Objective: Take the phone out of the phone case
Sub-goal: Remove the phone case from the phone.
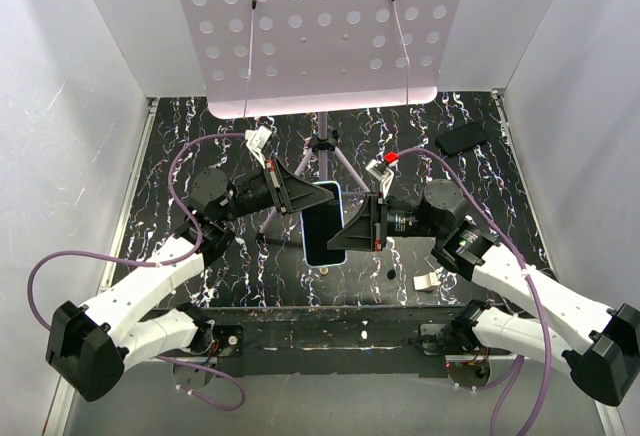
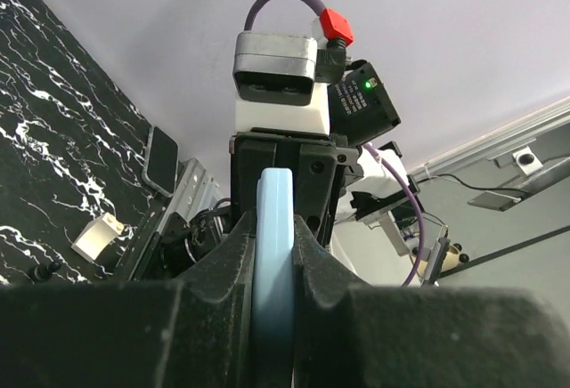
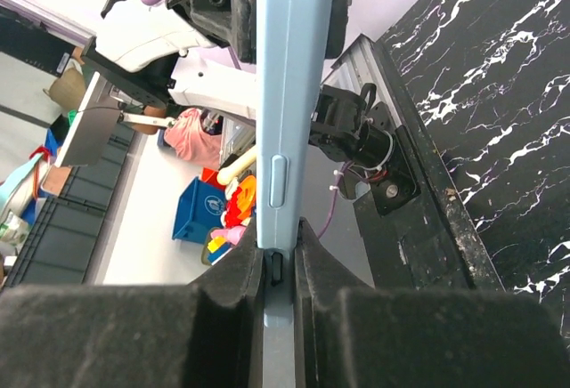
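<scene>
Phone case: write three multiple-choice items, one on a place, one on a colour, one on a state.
1. Where does the loose black slab lie?
A) near-left corner
B) at the centre
C) far right of the table
2. What colour is the phone case?
A) light blue
B) red
C) yellow
3. How is the phone held?
A) lying free
B) clamped between the left gripper and the right gripper
C) by one gripper only
Answers: C, it sits by the far right edge in the top view; A, both wrist views show a pale blue edge; B, each gripper's fingers pinch the case.
</scene>
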Available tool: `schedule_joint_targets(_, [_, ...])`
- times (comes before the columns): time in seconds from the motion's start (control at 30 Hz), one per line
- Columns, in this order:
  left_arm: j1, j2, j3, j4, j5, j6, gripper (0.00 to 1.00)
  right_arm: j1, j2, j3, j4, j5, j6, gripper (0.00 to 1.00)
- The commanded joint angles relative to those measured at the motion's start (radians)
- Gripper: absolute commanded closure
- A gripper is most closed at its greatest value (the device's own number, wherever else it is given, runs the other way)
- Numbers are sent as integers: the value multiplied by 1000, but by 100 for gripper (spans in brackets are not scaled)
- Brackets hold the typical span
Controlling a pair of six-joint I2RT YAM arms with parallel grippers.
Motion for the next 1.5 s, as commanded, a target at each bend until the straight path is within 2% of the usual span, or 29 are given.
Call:
schedule_joint_targets(0.0, [-2, -30, 73, -49, 80, 18, 100, -4, -37, 78, -57, 17, -77, 79])
schedule_joint_targets(0.07, [4, -35, 83, -96, 54, -3, 100, -6, -66, 58, -105, 17, -119, 60])
schedule_joint_targets(0.13, [11, -38, 67, -87, 33, -49, 100, -6, -93, 26, -90, -4, -127, 48])
schedule_joint_targets(0.23, [22, -44, 35, -35, 5, -126, 100, -4, -93, 15, -68, -62, -139, 45])
schedule_joint_targets(0.37, [24, -44, 26, 2, -15, -157, 100, -6, -83, 10, -31, -90, -141, 45])
schedule_joint_targets(0.47, [25, -47, 15, 22, -36, -172, 100, -4, -70, 9, -8, -122, -136, 47])
schedule_joint_targets(0.6, [25, -44, 8, 41, -44, -186, 100, -4, -44, 10, 25, -150, -127, 55])
schedule_joint_targets(0.97, [38, -33, 3, 79, -35, -212, 100, -4, -44, 2, 23, -185, -165, 56])
schedule_joint_targets(1.2, [44, -30, 8, 67, -23, -232, 100, -4, -30, 18, -4, -205, -220, 63])
schedule_joint_targets(1.27, [44, -18, 6, 73, -10, -254, 100, -4, -33, 27, -14, -190, -260, 73])
schedule_joint_targets(1.3, [44, -13, 3, 79, -4, -267, 100, -4, -31, 42, -42, -176, -295, 86])
schedule_joint_targets(1.33, [44, -10, -2, 88, -1, -280, 100, -4, -28, 56, -74, -162, -333, 94])
schedule_joint_targets(1.37, [44, -9, -5, 99, 5, -293, 100, -2, -24, 67, -100, -138, -363, 99])
schedule_joint_targets(1.47, [44, 5, -17, 137, 20, -349, 100, 1, -22, 65, -108, -87, -479, 99])
